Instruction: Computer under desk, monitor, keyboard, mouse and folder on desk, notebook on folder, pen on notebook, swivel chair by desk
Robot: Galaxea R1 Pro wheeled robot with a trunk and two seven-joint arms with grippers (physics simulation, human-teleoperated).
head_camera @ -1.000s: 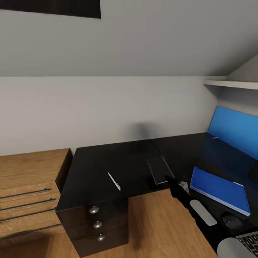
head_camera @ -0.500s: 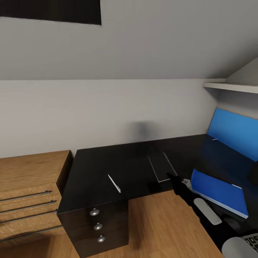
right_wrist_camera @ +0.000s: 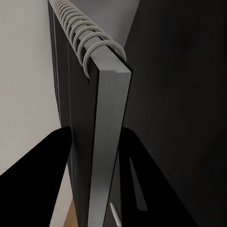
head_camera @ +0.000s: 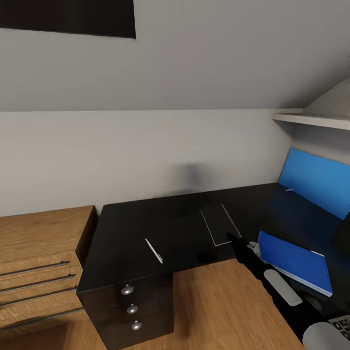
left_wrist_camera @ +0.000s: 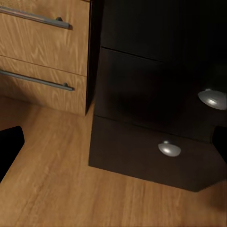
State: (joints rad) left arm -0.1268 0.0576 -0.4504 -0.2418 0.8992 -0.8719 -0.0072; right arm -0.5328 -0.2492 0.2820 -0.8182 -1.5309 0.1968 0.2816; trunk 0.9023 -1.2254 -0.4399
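**Notebook could slip from a thin edge grip**

Our right gripper (right_wrist_camera: 94, 156) has its jaws pinching the notebook (head_camera: 219, 226) near the desk's (head_camera: 126, 243) front edge; carried to the folder (head_camera: 294, 262), it may twist loose. Left jaws: empty.

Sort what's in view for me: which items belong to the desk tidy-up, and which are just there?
Job items:
desk
notebook, held at its edge in the right gripper jaws
pen
folder
monitor
keyboard, corner only

Just there:
wooden dresser
wall shelf
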